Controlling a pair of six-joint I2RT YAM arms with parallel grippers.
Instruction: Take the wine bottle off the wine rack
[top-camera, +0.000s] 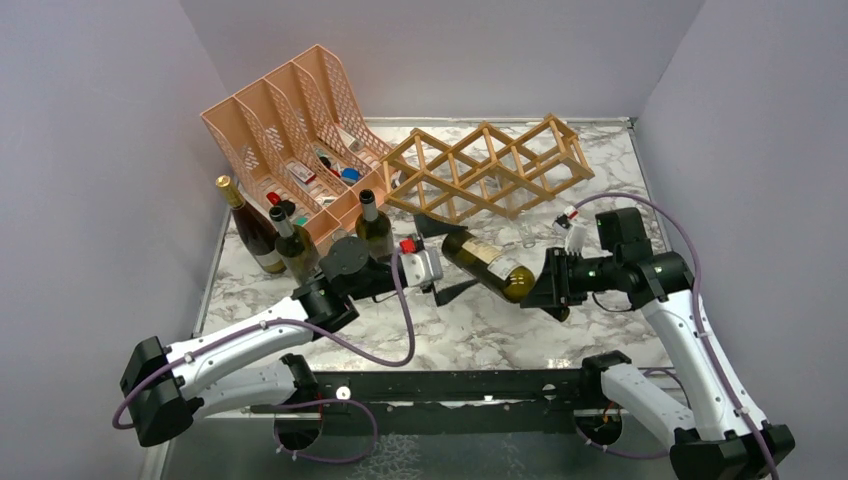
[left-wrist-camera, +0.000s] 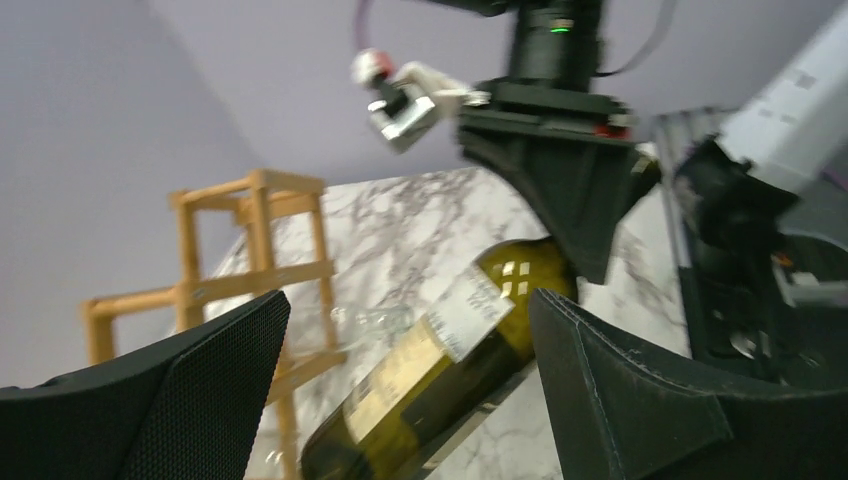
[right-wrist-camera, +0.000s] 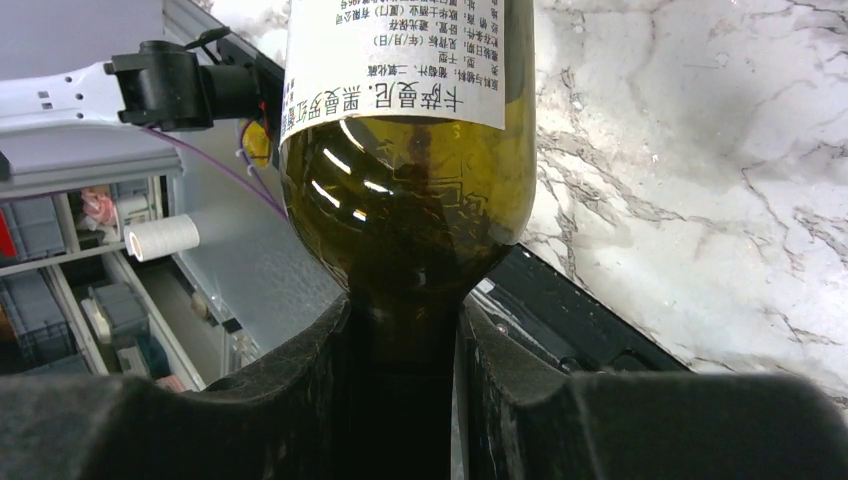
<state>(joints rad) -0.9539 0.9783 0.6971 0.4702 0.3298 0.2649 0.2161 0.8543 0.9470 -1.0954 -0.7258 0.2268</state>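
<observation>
bottle: wine bottle (top-camera: 487, 265) is held level above the marble table (top-camera: 600, 180), clear of the wine rack (top-camera: 487, 168), just in front of it
right gripper (right-wrist-camera: 405, 400): fingers are clamped on the bottle neck
left gripper (top-camera: 447, 257): fingers are spread wide around the bottle base, contact cannot be told
rack: sits tilted at the table rear, beside a pink organiser (top-camera: 290, 130)
extras: three bottles (top-camera: 290, 235) are stood at left

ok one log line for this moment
wine bottle: off wine rack, above table | right gripper: shut on neck | left gripper: open around base
</observation>
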